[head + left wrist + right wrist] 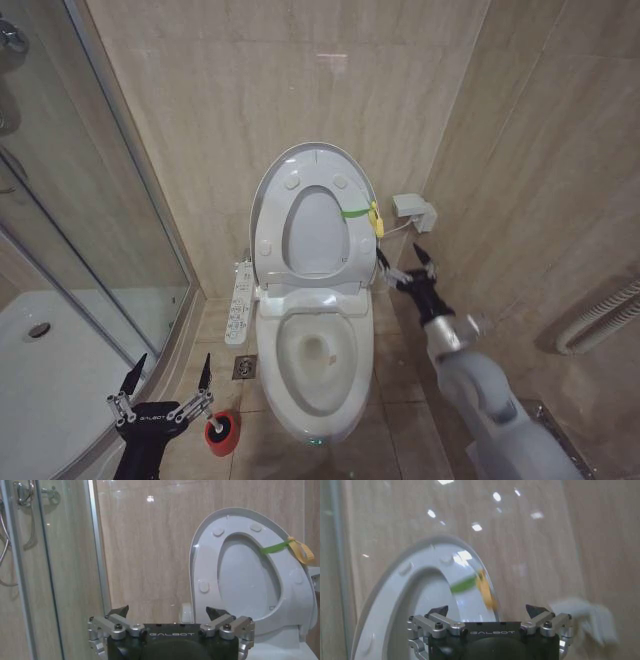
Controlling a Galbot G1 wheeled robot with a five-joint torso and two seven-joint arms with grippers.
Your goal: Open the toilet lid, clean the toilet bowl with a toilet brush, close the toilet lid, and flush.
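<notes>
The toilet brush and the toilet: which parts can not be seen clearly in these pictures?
- Toilet brush: in the head view the left hand covers its handle; just the red cup is clear.
- Toilet bowl: its front rim is cut off by the left wrist view's bottom edge.
- Toilet lid: its loop tag is blurred in the right wrist view.

I see a glass shower door [90,200] filling the left, its white shower tray [60,370] with a round drain [38,329] behind it. Far across from the door, a white wall box [413,209]; farther still, a corrugated hose [598,318].
</notes>
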